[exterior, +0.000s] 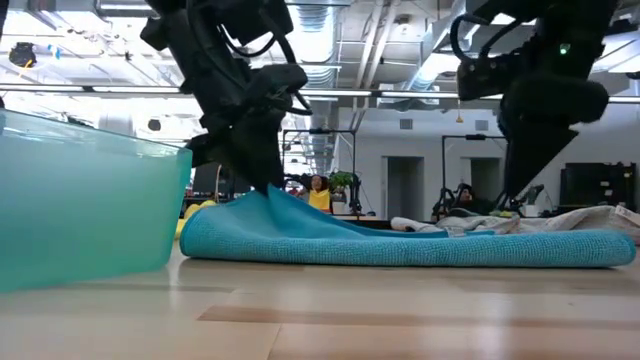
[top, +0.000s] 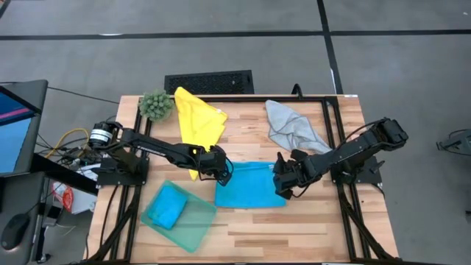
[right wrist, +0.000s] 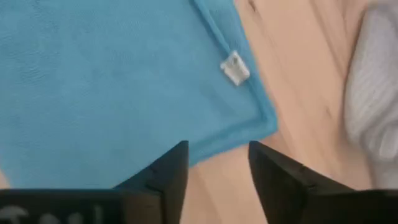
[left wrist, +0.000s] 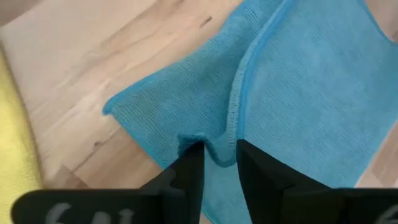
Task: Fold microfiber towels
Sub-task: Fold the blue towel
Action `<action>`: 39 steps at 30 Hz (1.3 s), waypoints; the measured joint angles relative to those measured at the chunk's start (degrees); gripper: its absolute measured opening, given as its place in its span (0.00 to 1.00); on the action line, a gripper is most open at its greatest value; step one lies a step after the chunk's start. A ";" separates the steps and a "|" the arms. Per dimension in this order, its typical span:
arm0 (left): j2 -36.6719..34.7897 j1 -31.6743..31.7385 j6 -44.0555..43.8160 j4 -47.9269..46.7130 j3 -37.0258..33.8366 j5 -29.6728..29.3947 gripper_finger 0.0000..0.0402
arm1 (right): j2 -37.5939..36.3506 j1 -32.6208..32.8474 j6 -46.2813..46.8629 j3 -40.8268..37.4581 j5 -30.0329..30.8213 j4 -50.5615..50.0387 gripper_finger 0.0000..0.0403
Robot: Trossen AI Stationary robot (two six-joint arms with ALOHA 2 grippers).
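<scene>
While both arms reach inward over the light wooden slatted bench point(top: 309, 228), the bright blue microfiber towel point(top: 250, 185) lies folded flat near the bench centre, between the two tools.

Left tool point(top: 221, 168): positioned at the towel's left edge. In the left wrist view its two dark fingers point(left wrist: 186, 177) stand slightly apart, with a raised pleat of the blue cloth and its stitched hem sitting in the gap between them. The fingers are partly released; whether they still pinch the pleat cannot be told. In the low view the cloth rises to a small peak point(exterior: 270, 200) directly under this tool.

Right tool point(top: 283, 180): positioned at the towel's right edge. In the right wrist view its fingers point(right wrist: 168, 171) are spread wider than those of the left tool and hold nothing; they hang above the towel's corner, which lies flat on the wood with a small white label point(right wrist: 234, 67) near the hem.

Other cloths:
- Yellow microfiber towel point(top: 199, 121), crumpled, at the rear left of the bench, beside a fuzzy green plant ball point(top: 155, 104).
- Light grey microfiber towel point(top: 291, 126), crumpled, at the rear right.
- A second bright blue towel point(top: 168, 205), folded, inside a translucent teal plastic bin point(top: 195, 224) at the front left.
</scene>
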 joint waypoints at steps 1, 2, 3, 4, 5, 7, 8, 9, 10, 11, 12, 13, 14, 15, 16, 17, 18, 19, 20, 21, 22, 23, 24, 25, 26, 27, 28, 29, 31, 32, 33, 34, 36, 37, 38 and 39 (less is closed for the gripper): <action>0.00 0.27 0.00 0.00 0.00 -0.01 0.23 | -0.53 -0.06 -1.71 -0.96 0.52 0.72 0.51; 0.00 0.43 0.08 -0.02 0.00 -0.02 0.23 | -1.26 -0.39 -3.61 -2.18 0.41 2.16 0.52; 0.00 0.49 0.34 0.00 0.00 0.03 0.24 | -1.96 -1.00 -5.24 -3.54 -0.33 4.91 0.54; 0.00 0.53 0.60 0.00 0.00 0.18 0.24 | -2.80 -1.78 -6.77 -5.18 -1.42 7.65 0.55; 0.00 0.52 0.76 0.00 0.00 0.16 0.24 | -3.82 -2.65 -8.09 -7.07 -2.34 9.46 0.55; 0.00 0.48 0.89 0.00 0.00 0.03 0.24 | -5.40 -4.33 -9.99 -10.15 -3.94 12.44 0.55; 0.00 0.44 0.90 0.01 0.00 -0.04 0.24 | -6.29 -5.22 -10.96 -11.39 -4.14 13.76 0.55; 0.00 0.41 0.86 0.06 0.00 -0.06 0.24 | -7.34 -6.10 -12.06 -12.55 -4.22 14.56 0.55; 0.00 0.41 0.85 0.15 0.00 -0.19 0.24 | -8.25 -6.97 -13.19 -13.50 -4.27 15.16 0.55; 0.00 0.45 0.87 0.17 0.00 -0.38 0.24 | -8.89 -7.93 -14.28 -14.35 -4.29 15.84 0.55; 0.00 0.48 0.87 0.26 0.00 -0.50 0.24 | -9.28 -8.84 -15.51 -15.16 -4.37 16.94 0.55; 0.00 0.48 0.87 0.45 0.00 -0.66 0.24 | -9.73 -9.73 -16.70 -16.01 -4.69 17.81 0.55; 0.00 0.48 0.87 0.47 0.02 -0.84 0.24 | -10.08 -10.67 -17.96 -16.69 -5.18 18.13 0.55; 0.00 0.48 0.87 0.44 0.02 -0.97 0.24 | -10.09 -11.63 -19.31 -17.09 -6.07 19.14 0.55; 0.00 0.47 0.86 0.44 0.02 -1.06 0.24 | -9.99 -12.56 -20.69 -17.36 -7.21 20.22 0.55; 0.00 0.46 0.67 0.43 0.02 -1.15 0.24 | -9.98 -13.45 -22.09 -17.67 -8.28 21.02 0.55; 0.00 0.46 0.54 0.41 0.02 -1.19 0.24 | -9.73 -14.37 -23.53 -17.92 -9.56 21.92 0.55; 0.00 0.46 0.52 0.37 0.02 -1.19 0.24 | -9.31 -15.25 -24.72 -18.06 -10.69 22.70 0.55; 0.00 0.46 0.52 0.32 0.02 -1.22 0.24 | -9.10 -16.11 -25.76 -18.24 -11.54 23.13 0.55; -0.02 0.46 0.50 0.31 0.02 -1.29 0.24 | -8.82 -16.94 -26.54 -18.30 -11.92 23.23 0.54; -0.02 0.46 0.50 0.29 0.02 -1.53 0.24 | -8.29 -17.68 -26.98 -18.30 -12.24 23.60 0.54; -0.02 0.46 0.50 0.26 0.02 -1.76 0.24 | -7.85 -18.43 -27.34 -18.30 -12.63 23.58 0.53; -0.02 0.46 0.48 0.31 0.02 -1.85 0.24 | -7.50 -19.09 -27.73 -18.33 -12.85 23.46 0.52; -0.02 0.46 0.49 0.39 0.04 -1.94 0.24 | -7.29 -19.61 -28.25 -18.33 -13.36 23.83 0.51; -0.02 0.46 0.48 0.35 0.04 -2.03 0.24 | -7.26 -20.09 -28.71 -18.33 -14.36 24.06 0.49; -0.02 0.46 0.48 0.26 0.04 -2.03 0.24 | -7.30 -20.47 -29.00 -18.33 -15.21 24.33 0.47; -0.02 0.46 0.46 0.24 0.04 -2.03 0.24 | -7.30 -20.81 -29.35 -18.33 -15.81 24.62 0.45; -0.02 0.48 0.46 0.22 0.04 -2.03 0.24 | -7.30 -20.91 -29.42 -18.33 -16.06 24.62 0.43; -0.02 0.48 0.46 0.20 0.04 -2.03 0.24 | -7.30 -20.92 -29.45 -18.33 -16.27 24.50 0.37; -0.02 0.48 0.46 0.20 0.04 -2.03 0.24 | -7.30 -20.92 -29.52 -18.33 -16.50 24.40 0.33; -0.02 0.47 0.45 0.20 0.04 -2.03 0.24 | -7.30 -20.92 -29.61 -18.33 -17.04 24.42 0.30; -0.02 0.48 0.43 0.20 0.04 -2.03 0.24 | -7.30 -20.92 -29.90 -18.33 -17.48 24.42 0.27; -0.02 0.48 0.14 0.20 0.04 -2.03 0.24 | -7.30 -20.66 -30.01 -18.33 -17.55 24.44 0.20; -0.02 0.48 -0.12 0.20 0.04 -2.05 0.24 | -7.30 -20.67 -30.01 -18.33 -17.57 24.44 0.17; -0.02 0.46 -0.42 0.17 0.04 -2.22 0.24 | -7.30 -20.69 -29.99 -18.33 -17.65 24.36 0.14; -0.02 0.46 -0.52 0.17 0.04 -2.24 0.24 | -7.30 -20.79 -29.96 -18.33 -17.77 24.14 0.11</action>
